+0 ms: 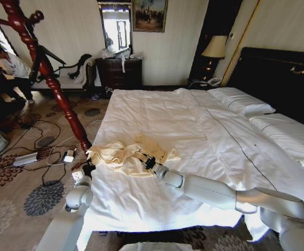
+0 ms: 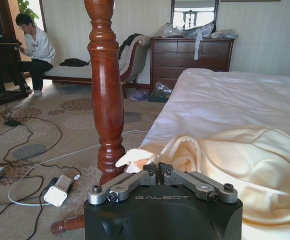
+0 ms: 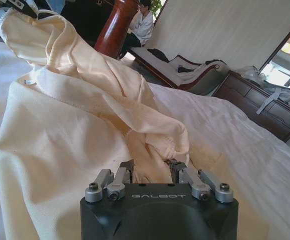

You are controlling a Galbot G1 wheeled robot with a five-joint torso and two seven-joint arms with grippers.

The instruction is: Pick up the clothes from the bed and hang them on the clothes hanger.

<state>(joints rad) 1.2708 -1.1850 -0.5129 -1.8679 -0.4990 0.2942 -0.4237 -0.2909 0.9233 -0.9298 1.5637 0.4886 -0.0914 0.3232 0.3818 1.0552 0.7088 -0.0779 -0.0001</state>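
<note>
One cream garment, the clothes (image 1: 124, 156), lies crumpled on the near left corner of the bed (image 1: 193, 130), whose white duvet carries two white pillows (image 1: 240, 100) at the dark headboard (image 1: 282, 78). Two hands work at it. The left hand (image 1: 88, 168) sits at the bed's edge, just beside the base of the red-brown coat stand (image 1: 47, 68); in its wrist view the left hand (image 2: 157, 170) has its fingers clenched together on a pale fold of the clothes (image 2: 224, 160). The right hand (image 1: 147, 161) rests on the middle of the garment; in its wrist view the right hand (image 3: 152, 170) has its fingers parted, pressed down into a bunch of the clothes (image 3: 85, 125) that lies between them.
</note>
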